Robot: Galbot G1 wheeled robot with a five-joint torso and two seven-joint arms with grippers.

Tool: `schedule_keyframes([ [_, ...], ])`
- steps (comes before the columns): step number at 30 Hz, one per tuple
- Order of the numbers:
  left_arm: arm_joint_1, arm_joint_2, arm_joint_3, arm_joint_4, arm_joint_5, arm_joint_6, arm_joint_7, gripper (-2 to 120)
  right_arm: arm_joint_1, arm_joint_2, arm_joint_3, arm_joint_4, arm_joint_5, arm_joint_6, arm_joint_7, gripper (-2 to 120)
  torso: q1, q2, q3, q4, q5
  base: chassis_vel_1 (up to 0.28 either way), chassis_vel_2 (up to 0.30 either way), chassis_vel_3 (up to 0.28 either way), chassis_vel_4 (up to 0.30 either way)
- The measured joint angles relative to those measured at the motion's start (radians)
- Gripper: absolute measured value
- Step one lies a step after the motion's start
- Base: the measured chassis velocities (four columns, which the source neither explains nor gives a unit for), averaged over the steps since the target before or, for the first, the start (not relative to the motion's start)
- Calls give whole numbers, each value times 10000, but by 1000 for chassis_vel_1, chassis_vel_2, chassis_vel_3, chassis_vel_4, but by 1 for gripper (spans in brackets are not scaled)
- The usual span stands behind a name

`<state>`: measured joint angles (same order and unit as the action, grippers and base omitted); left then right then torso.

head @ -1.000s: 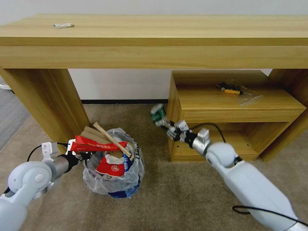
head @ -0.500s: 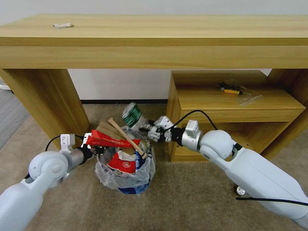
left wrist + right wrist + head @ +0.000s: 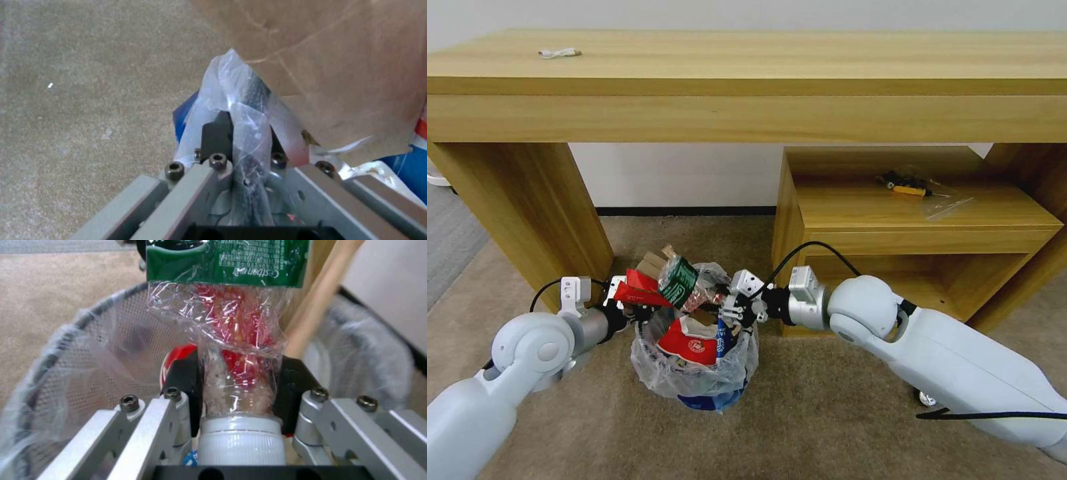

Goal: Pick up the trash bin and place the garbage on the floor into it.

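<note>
The small round dark grey mesh trash bin (image 3: pixel 697 393), lined with a crinkly translucent plastic bag (image 3: pixel 654 370), stood on the beige-brown short-pile carpet floor (image 3: pixel 800 427) in front of the long wooden bench (image 3: pixel 747 73), heaped with garbage: a red-and-white paper cup (image 3: pixel 688 341), a red wrapper (image 3: pixel 634 293) and brown cardboard (image 3: pixel 652 261). We saw the left pincer (image 3: pixel 240 133) pressed together on the bin's bag-covered rim at its left side. The right pincer (image 3: pixel 240 380) hovered over the bin's mouth, pinching a crushed clear plastic bottle (image 3: pixel 236 340) with a green label and white cap, its labelled end resting among the heaped litter. To the right stood a low wooden shelf unit (image 3: pixel 920 213).
</note>
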<state>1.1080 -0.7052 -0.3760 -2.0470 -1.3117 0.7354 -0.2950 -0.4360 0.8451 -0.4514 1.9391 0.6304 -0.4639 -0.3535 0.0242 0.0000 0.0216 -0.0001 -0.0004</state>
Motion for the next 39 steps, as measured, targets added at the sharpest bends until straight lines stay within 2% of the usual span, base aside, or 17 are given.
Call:
schedule_keyframes([
  [7, 181, 29, -117, -246, -135, 0, -98, 0, 61, 337, -244, -464, 647, -442, 425, 30, 0, 0, 0, 0, -2, 0, 0, 0, 0],
  [17, 301, 86, -390, -281, -266, 1, -103, 0, 26, 496, -440, -466, 1078, -647, 806, 32, 0, 0, 0, 0, 0, 0, 0, 0, 0],
  [19, 328, 69, -450, -286, -297, 1, -100, 0, 7, 521, -441, -378, 1464, -656, 1170, 41, 0, 0, 0, 0, 0, 0, 0, 0, 0],
  [20, 328, 69, -450, -286, -297, 1, -100, 0, 7, 521, -441, -378, 1464, -656, 1170, 41, 0, 0, 0, 0, 0, 0, 0, 0, 0],
  [23, 448, 37, -573, -289, -319, 0, -86, 0, 0, 495, -381, -215, 1866, -666, 1506, 55, 0, 0, 0, 0, -1, 0, 0, 0, 0],
  [24, 448, 37, -573, -289, -319, 0, -86, 0, 0, 495, -381, -215, 1866, -666, 1506, 55, 0, 0, 0, 0, -1, 0, 0, 0, 0],
  [27, 592, 7, -741, -258, -359, 1, -68, 0, -93, 450, -211, -86, 2008, -631, 1714, 70, 0, 0, 0, 0, 0, 0, 0, 0, 0],
  [28, 592, 7, -741, -258, -359, 1, -68, 0, -93, 450, -211, -86, 2008, -631, 1714, 70, 0, 0, 0, 0, 0, 0, 0, 0, 0],
  [31, 728, -7, -892, -212, -441, 0, -53, 0, -185, 403, -40, 5, 2060, -549, 1824, 86, 0, 0, 0, 0, 0, 0, 0, 0, 0],
  [32, 728, -7, -892, -212, -441, 0, -53, 0, -185, 403, -40, 5, 2060, -549, 1824, 86, 0, 0, 0, 0, 0, 0, 0, 0, 0],
  [35, 800, -55, -983, -177, -583, 0, -58, 0, -260, 357, 68, 119, 2119, -468, 1899, 97, 0, 0, -1, 0, 0, 0, 0, 0, 0],
  [39, 822, -95, -1004, -145, -643, 0, -72, 0, -312, 328, 132, 162, 2138, -379, 1918, 100, 0, 0, 0, 0, 0, 0, 0, 0, 0],
])
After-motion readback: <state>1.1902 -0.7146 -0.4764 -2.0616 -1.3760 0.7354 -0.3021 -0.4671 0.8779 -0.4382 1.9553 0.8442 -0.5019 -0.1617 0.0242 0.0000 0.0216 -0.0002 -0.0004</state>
